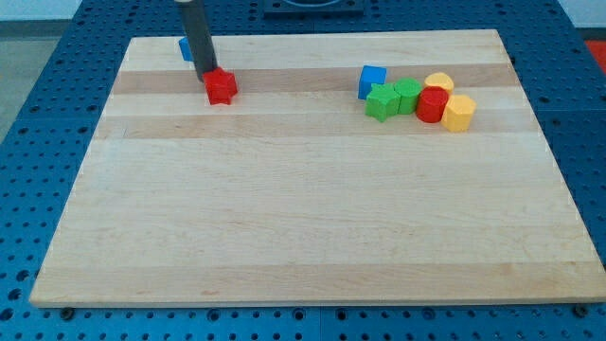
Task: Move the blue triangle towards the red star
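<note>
Two blocks matter for this step, and both sit at the upper left of the wooden board (303, 208): the red star (221, 86) and, just past it toward the view's top left, a blue block (185, 47) that I take to be the blue triangle, though the rod hides most of it and its shape cannot be made out. My tip (204, 75) stands between them, at or touching the red star's upper-left edge and just to the lower right of the blue block. That is the wrong side for the push as I judge it: to send the blue block toward the star, the tip ought to come round to the block's far side, at the view's top left, without clipping the star on the way, and then press along the short line joining the two. The gap is small, so a brief, slow shove should do; a long one would likely drive both blocks onward together. No jaws exist on this arm, so nothing is spread or pinched, only a bare rod end on the wood. Well apart at the view's upper right lies a cluster: a blue cube (372, 80), two green blocks (382, 101) (408, 94), a red cylinder (433, 104) and two yellow blocks (439, 83) (459, 112), none in the way.
</note>
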Available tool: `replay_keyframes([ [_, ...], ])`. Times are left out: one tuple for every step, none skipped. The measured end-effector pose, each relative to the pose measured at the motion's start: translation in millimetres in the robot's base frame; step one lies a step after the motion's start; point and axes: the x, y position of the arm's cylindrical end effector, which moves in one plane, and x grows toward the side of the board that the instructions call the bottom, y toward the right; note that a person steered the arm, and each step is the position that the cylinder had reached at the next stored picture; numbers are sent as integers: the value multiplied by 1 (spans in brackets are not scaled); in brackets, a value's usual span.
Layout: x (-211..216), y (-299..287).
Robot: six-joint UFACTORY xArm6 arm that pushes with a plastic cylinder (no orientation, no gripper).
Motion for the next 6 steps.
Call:
replay_keyframes([
  [12, -16],
  [-9, -61],
  [-13, -91],
  [-56, -86],
  [-87, -72],
  [-87, -67],
])
